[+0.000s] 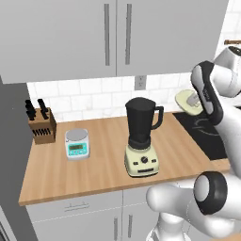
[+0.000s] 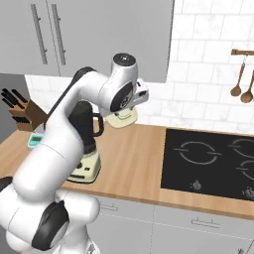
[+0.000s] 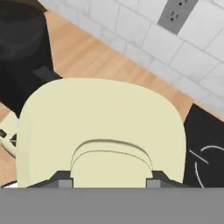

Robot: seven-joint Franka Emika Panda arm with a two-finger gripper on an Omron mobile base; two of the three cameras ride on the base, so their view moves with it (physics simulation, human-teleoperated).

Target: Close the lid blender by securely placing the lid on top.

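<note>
The gripper point(image 3: 108, 183) grips the lid point(image 3: 103, 127) by its knob, a finger on each side, holding it in the air. The blender point(image 1: 141, 139) stands on the counter point(image 1: 94, 169) at the lid's ten o'clock in the hand view, jar uncovered. An outlet point(image 3: 177, 15) shows at one o'clock on the wall behind.

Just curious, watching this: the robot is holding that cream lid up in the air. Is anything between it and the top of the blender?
Nothing visible. The lid, held in the gripper, hangs to the right of the blender, whose jar mouth is open.
</note>
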